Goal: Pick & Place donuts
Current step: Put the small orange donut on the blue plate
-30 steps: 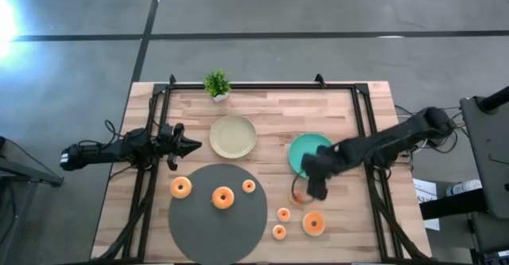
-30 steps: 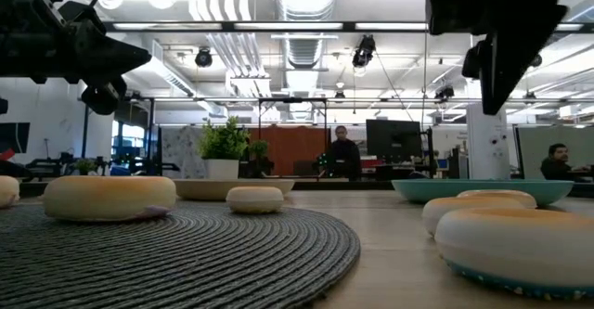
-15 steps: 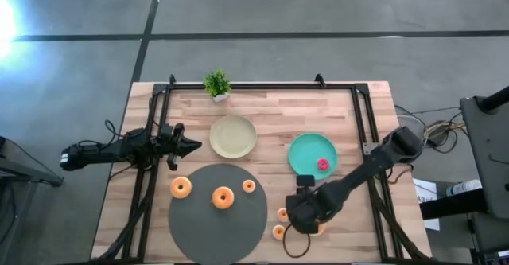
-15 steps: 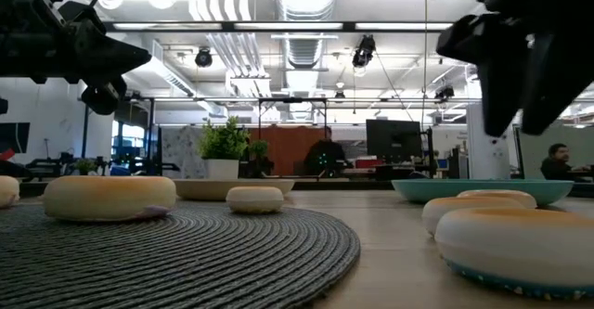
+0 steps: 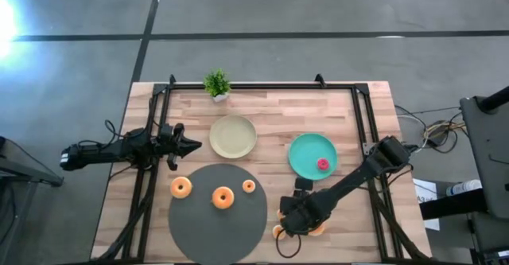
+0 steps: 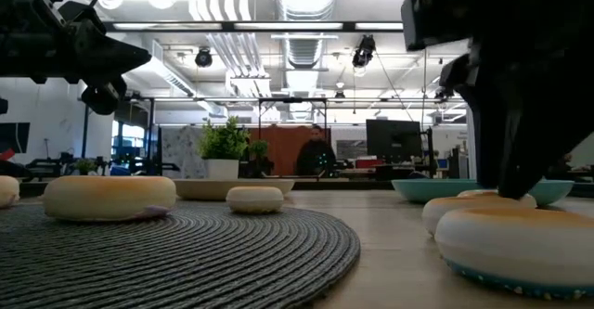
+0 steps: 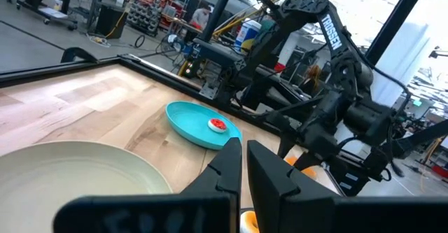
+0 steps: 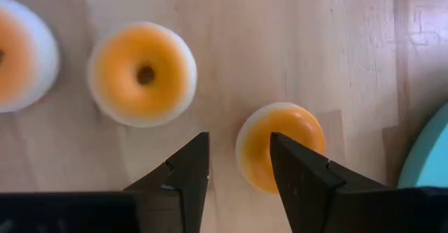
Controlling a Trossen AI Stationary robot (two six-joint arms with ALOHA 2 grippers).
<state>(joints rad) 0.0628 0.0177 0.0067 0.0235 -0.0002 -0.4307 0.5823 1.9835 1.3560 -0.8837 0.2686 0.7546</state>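
Three donuts sit on the worktop (image 5: 350, 106) near its front edge under the right gripper (image 8: 238, 164), which hangs low above them, its fingers parted a little with the nearest small donut (image 8: 281, 145) partly between the tips. Beside it lies a second ring (image 8: 143, 74), and a third (image 8: 24, 54) shows at the frame's edge; three more rest on or at the grey mat (image 5: 219, 225), and one red donut (image 5: 323, 165) is already in the teal plate (image 5: 306, 150). To do the pick well, I judge the fingers should centre over the small donut and straddle it fully before closing, since they now look offset toward one side. Neighbours lie close, so a straight descent seems safest. Open wood between the cluster and the teal plate gives a clear carrying path. The left gripper (image 5: 187, 145) waits by the beige plate (image 5: 233, 135), fingers nearly together.
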